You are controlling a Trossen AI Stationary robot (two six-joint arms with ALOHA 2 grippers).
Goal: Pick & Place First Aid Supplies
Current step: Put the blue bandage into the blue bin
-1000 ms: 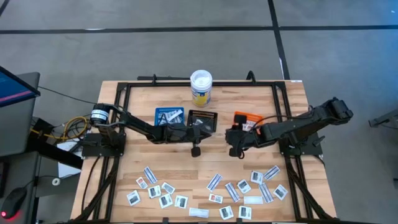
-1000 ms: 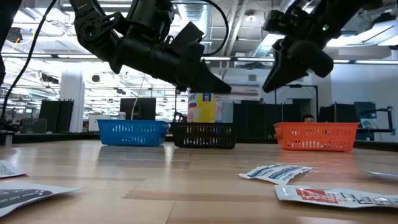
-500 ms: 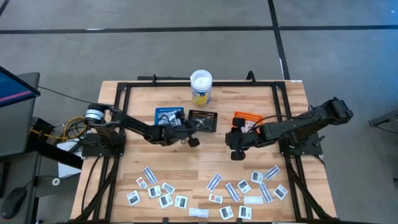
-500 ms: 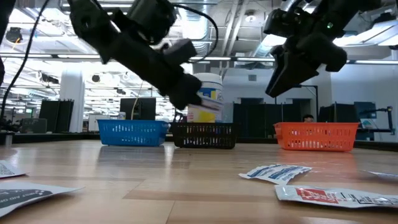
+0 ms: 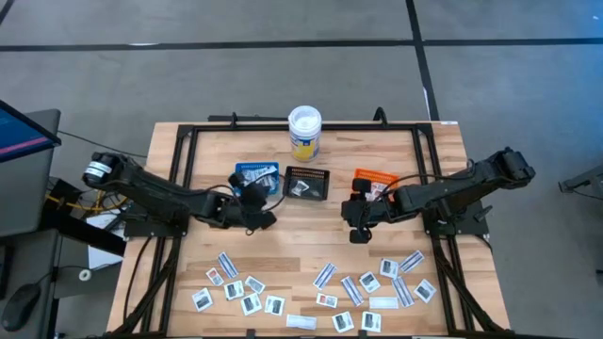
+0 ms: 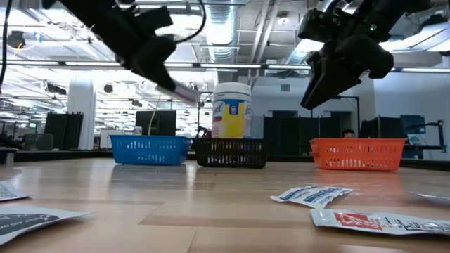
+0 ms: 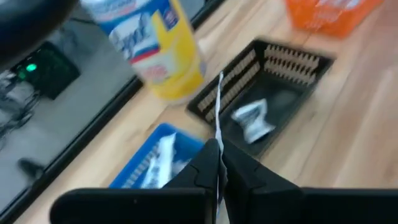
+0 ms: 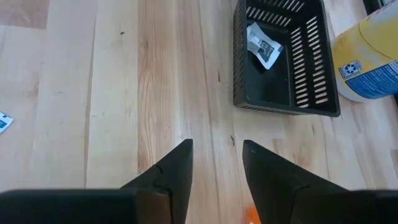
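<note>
My left gripper (image 5: pixel 254 198) hangs above the table just in front of the blue tray (image 5: pixel 256 175), shut on a thin white packet (image 7: pixel 219 106) that shows edge-on. My right gripper (image 5: pixel 356 226) hovers open over bare wood in front of the orange tray (image 5: pixel 375 179), with nothing between its fingers (image 8: pixel 174 168). One packet (image 8: pixel 264 42) lies on the floor of the black tray (image 5: pixel 307 182). Several loose first aid packets lie flat near the table's front edge in a left cluster (image 5: pixel 243 290) and a right cluster (image 5: pixel 382 285). My left gripper pinches the packet between its two fingers (image 7: pixel 239 171). The packet's free end (image 7: pixel 219 93) sticks out past the fingertips, pointing toward the trays. The fingers slant a little downward from the table's near left. The packet hangs clear of the table and trays (image 6: pixel 188 91).
A white-lidded, yellow-labelled tub (image 5: pixel 304 132) stands behind the trays at the far edge. The three trays sit in a row across the table's middle. A black frame (image 5: pixel 283 124) runs round the whole table top. Bare wood lies between the trays and the packets.
My left gripper, still shut, has swung from in front of the black tray toward the table's left edge and now sits in front of the blue tray. It has risen a little and tipped up nearer to level. The packet has gone with it.
</note>
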